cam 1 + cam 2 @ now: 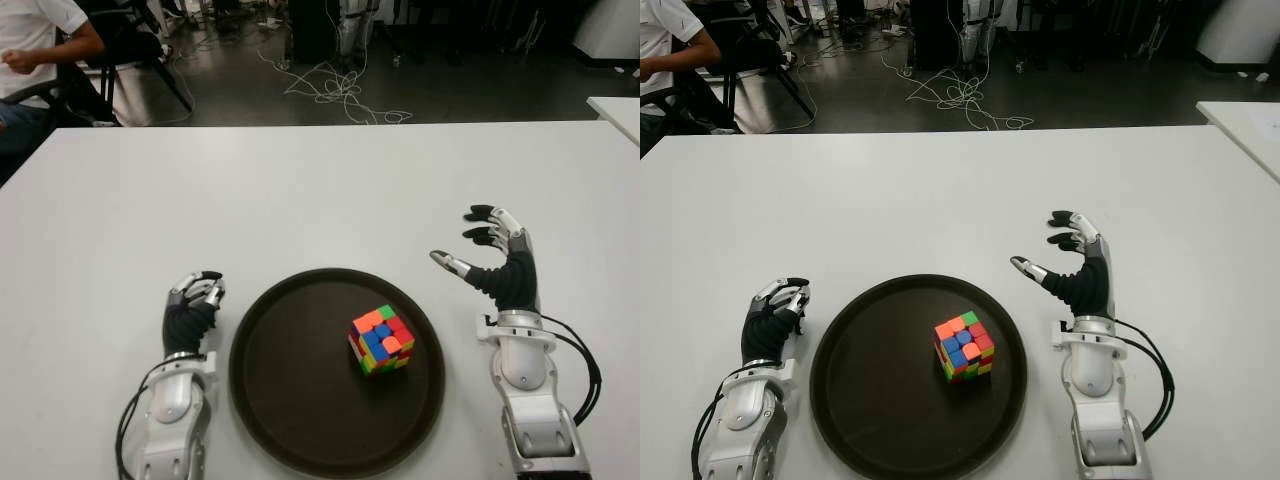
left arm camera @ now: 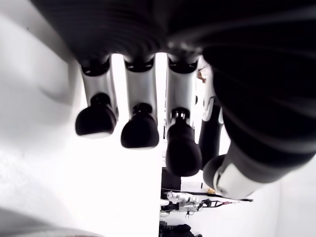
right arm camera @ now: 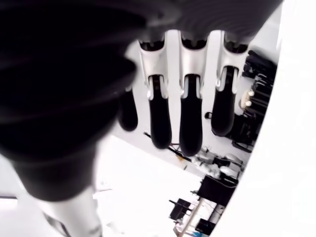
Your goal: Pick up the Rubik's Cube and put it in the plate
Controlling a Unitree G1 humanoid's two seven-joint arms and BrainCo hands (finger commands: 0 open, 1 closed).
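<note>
Rubik's Cube (image 1: 382, 339) resting inside the dark plate (image 1: 270, 400), right of centre; right hand (image 1: 497, 262) just right of it, fingers spread; left hand (image 1: 192, 310) just left, fingers curled, empty.

Robotics lab or workshop. White table (image 1: 300, 190) in front; beyond it at 12 o'clock, loose cables (image 1: 335, 90) across a dark floor (image 1: 450, 85). Seated person (image 1: 35, 50) at 10 o'clock, equipment stands behind.

We see a smooth matt white table (image 1: 300, 190) under a dark, faintly glossy plate (image 1: 280, 400). The Rubik's Cube (image 1: 382, 339) looks like shiny plastic.
</note>
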